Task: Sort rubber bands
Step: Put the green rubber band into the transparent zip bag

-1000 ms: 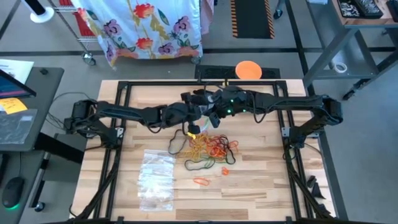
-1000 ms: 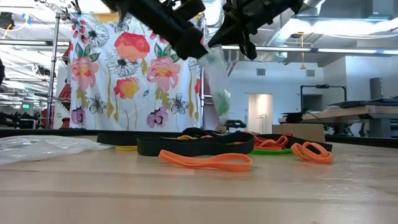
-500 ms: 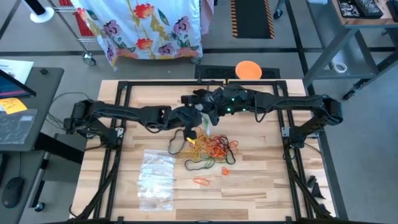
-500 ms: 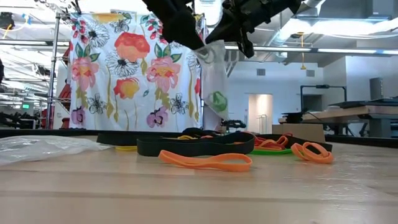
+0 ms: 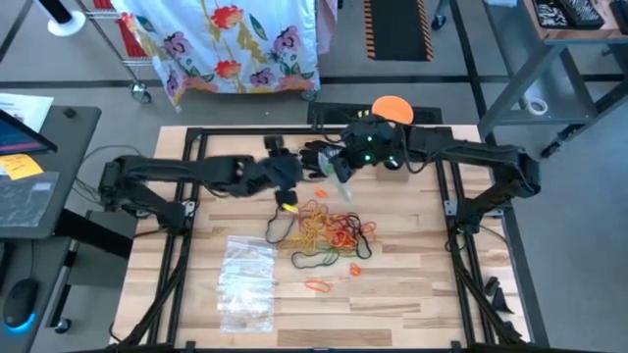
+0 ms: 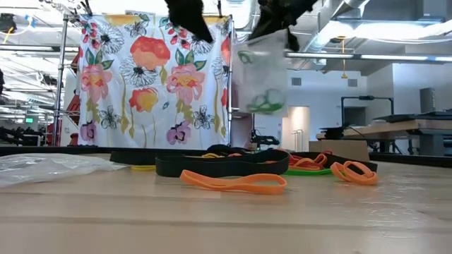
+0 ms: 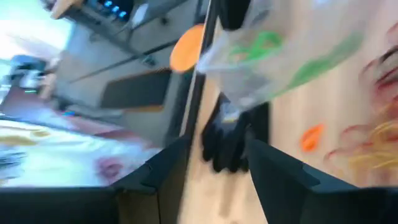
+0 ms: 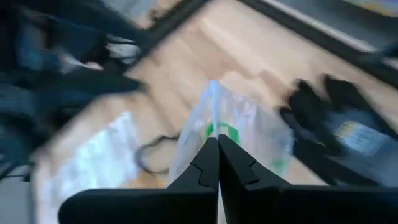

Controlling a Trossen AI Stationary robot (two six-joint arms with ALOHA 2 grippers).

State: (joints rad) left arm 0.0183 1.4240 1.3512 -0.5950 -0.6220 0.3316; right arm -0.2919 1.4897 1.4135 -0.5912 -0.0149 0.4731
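A clear plastic bag (image 6: 261, 77) with green rubber bands (image 8: 217, 132) inside hangs in the air over the table's far middle. My right gripper (image 8: 217, 163) is shut on it. My left gripper (image 7: 214, 183) stands open just left of the bag with nothing between its fingers (image 5: 289, 176). Below them a loose pile of rubber bands (image 5: 329, 230) in yellow, orange, red, green and black lies on the wood; in the low view orange ones (image 6: 233, 182) lie nearest. A black glove (image 7: 227, 140) lies near the far edge. My right gripper pinches the bag's upper edge (image 8: 213, 102) between its two shut fingers, which slant down from the table's right. The bag hangs below the fingers, clear of the table, with the green bands sunk toward its lower part (image 6: 265, 102).
A stack of clear plastic bags (image 5: 245, 284) lies at the near left. An orange disc (image 5: 392, 109) sits beyond the far edge. Black frame rails (image 5: 182, 245) run along the table's sides. A flowered cloth (image 6: 152, 77) hangs behind the table.
My left gripper has opened, let go of the bag, and drawn up and toward the table's left. My right gripper has risen toward the far edge with the bag, which now hangs from it alone and has swung higher above the pile.
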